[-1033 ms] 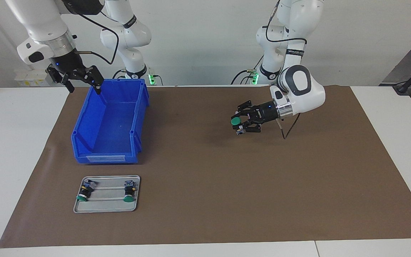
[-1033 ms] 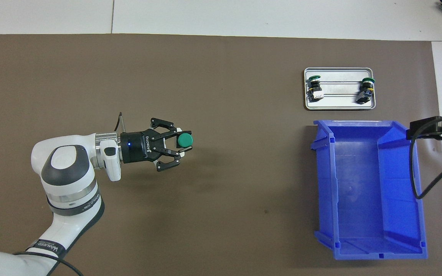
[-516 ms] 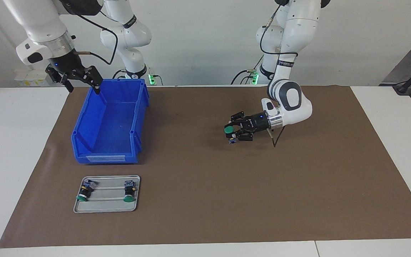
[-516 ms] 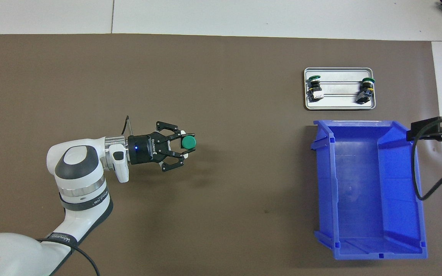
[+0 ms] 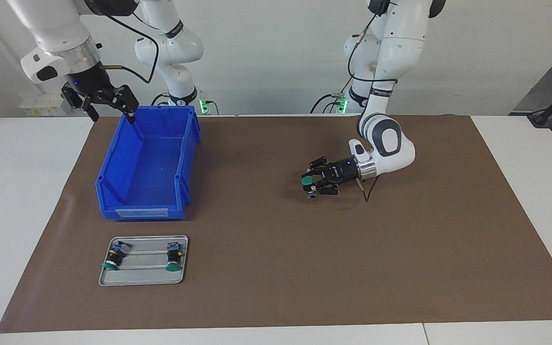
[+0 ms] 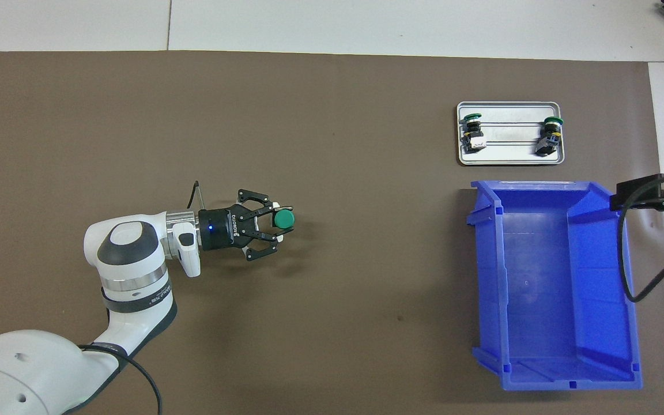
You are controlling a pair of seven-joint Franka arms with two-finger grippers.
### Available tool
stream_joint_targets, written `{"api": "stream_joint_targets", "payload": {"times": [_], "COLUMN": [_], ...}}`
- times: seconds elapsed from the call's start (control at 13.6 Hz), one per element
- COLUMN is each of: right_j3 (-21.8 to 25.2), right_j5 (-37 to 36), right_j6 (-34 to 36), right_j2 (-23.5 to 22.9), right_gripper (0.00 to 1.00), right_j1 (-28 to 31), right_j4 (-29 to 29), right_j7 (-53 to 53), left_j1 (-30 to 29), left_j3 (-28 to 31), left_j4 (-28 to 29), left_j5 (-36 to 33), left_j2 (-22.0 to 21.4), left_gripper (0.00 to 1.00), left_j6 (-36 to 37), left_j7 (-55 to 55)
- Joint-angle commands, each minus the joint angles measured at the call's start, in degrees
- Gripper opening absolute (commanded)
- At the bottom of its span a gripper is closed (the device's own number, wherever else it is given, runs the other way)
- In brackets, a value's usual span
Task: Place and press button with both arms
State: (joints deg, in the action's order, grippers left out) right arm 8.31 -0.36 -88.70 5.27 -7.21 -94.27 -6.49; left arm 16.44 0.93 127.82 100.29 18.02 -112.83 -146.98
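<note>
**Readable markings: almost none**

I can make out lettering on the left gripper (image 6: 277, 226) body, but I can't read it with confidence. A printed band on the left arm (image 6: 136, 300) is likewise illegible to me. The blue bin (image 5: 147, 158) carries a blank-looking label.

White jointed arms (image 5: 391, 28), black cables, black grippers (image 5: 310, 184)

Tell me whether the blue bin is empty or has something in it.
Empty. The blue bin shows only its bare floor in the overhead view, and the facing view shows the same; the open right gripper hangs above its rim.
</note>
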Motion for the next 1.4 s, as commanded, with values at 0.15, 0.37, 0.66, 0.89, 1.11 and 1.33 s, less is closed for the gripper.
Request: {"api": "stream_joint_targets", "payload": {"times": [0.15,0.37,0.66,0.89,1.11,1.33], "right_j3": [0.1,0.1,0.1,0.1,0.1,0.1], "right_j5": [0.7,0.7,0.7,0.7,0.7,0.7], "right_j6": [0.7,0.7,0.7,0.8,0.7,0.8], "right_j2": [0.0,0.0,0.0,0.0,0.0,0.0], "right_gripper": [1.00,1.00,1.00,1.00,1.00,1.00], "right_j1": [0.2,0.3,0.2,0.2,0.2,0.2], "right_j4": [0.1,0.1,0.1,0.1,0.1,0.1], "right_j7": [1.1,1.1,1.1,1.1,1.1,1.1], "left_j1": [0.5,0.1,-0.2,-0.3,-0.5,-0.5], "left_j3": [0.4,0.5,0.5,0.5,0.6,0.6], "left_j4": [-1.3,-0.9,-0.9,-0.7,-0.6,-0.6], "left_j5": [3.1,3.1,3.1,3.2,3.1,3.1], "left_j2": [3.4,3.7,3.7,3.6,3.5,3.5], "left_gripper": [0.00,0.00,0.00,0.00,0.00,0.07], "left_j6": [0.8,2.0,2.2,2.4,2.9,3.0], "left_j7": [-4.5,-5.2,-5.2,-5.2,-5.1,-4.8]}}
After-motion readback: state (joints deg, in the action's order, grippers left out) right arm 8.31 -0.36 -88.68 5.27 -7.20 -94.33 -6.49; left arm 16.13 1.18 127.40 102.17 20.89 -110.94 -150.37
